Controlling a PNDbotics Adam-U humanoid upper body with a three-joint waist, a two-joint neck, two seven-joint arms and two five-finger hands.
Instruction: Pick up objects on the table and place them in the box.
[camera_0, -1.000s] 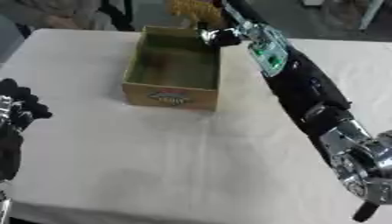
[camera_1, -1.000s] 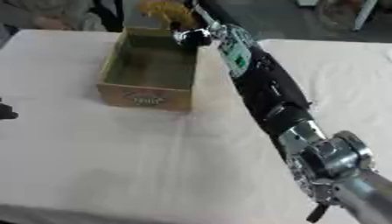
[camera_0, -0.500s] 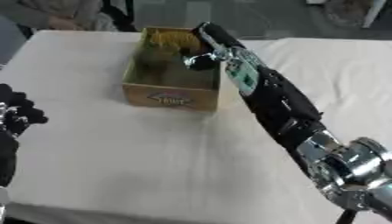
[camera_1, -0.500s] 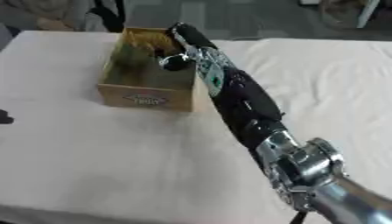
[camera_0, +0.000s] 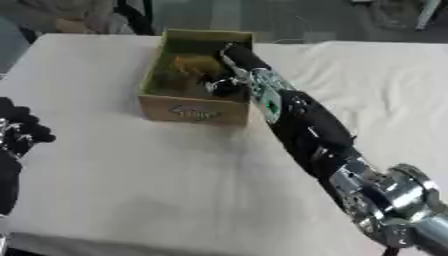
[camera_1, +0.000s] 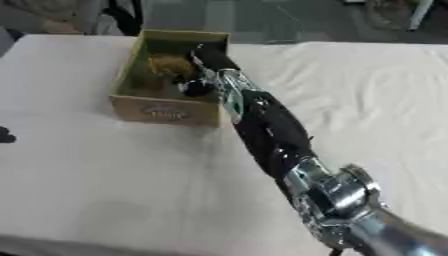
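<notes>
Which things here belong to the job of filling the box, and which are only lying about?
Belong to the job:
- cardboard box
- yellowish object inside the box
- right hand, reaching into the box
- left hand, idle at the left edge

Only there:
- white tablecloth
- nothing else lies on the cloth

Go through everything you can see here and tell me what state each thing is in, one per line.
Box: open-topped, upright on the table, holding a yellowish object.
Yellowish object: inside the box, too blurred to identify.
Right hand: reaching into the box beside the yellowish object; grip cannot be made out.
Left hand: idle at the table's left edge, fingers relaxed, holding nothing.
Table: covered with a white cloth.
</notes>
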